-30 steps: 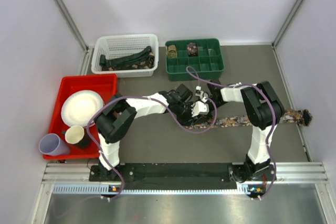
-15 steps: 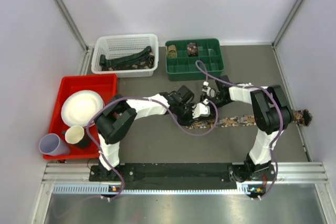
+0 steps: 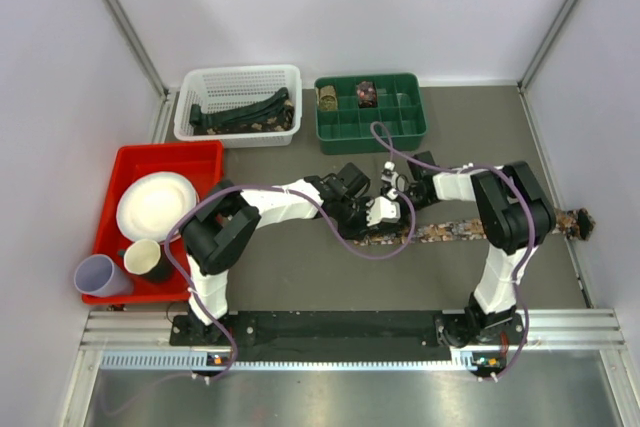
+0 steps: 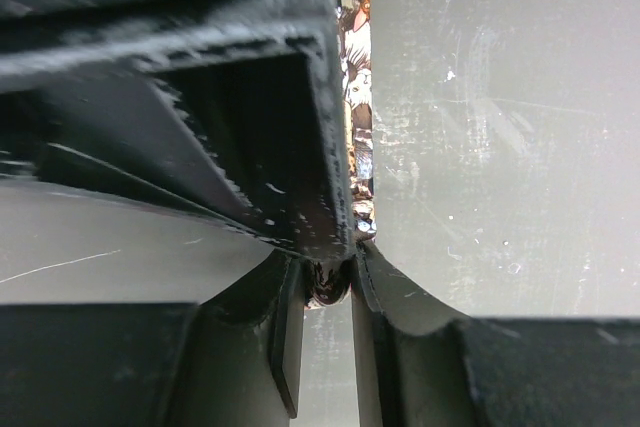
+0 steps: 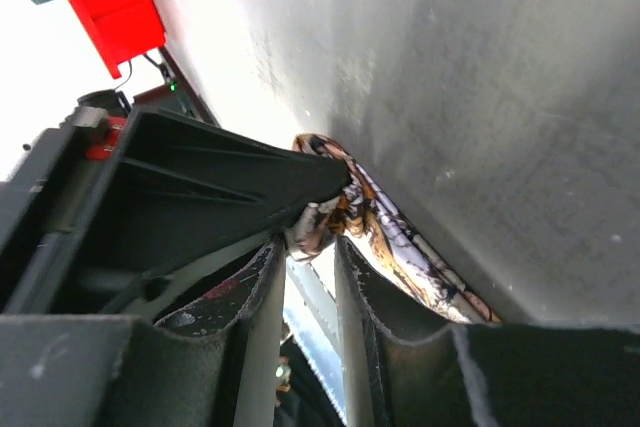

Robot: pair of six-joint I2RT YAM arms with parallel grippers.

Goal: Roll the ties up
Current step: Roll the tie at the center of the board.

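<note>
A brown-red speckled tie (image 3: 450,231) lies as a long strip across the table, its far end by the right wall. Both grippers meet at its left end. My left gripper (image 3: 372,215) is shut on that folded end, which shows as a dark bunch between its fingertips in the left wrist view (image 4: 330,285), with the tie (image 4: 357,97) running away from it. My right gripper (image 3: 393,197) comes in from the right, and its fingertips (image 5: 310,247) pinch the same bunched tie end (image 5: 320,222). The tie (image 5: 410,252) trails off behind them.
A white basket (image 3: 240,79) at the back holds dark ties. Beside it a green compartment tray (image 3: 400,127) holds two small coils (image 3: 366,93). A red tray (image 3: 200,154) on the left carries a plate and cups. Purple cables loop over both arms.
My right arm moved its elbow a little outward to the right and kept its gripper at the tie end beside the left gripper. The left gripper stayed in place.
</note>
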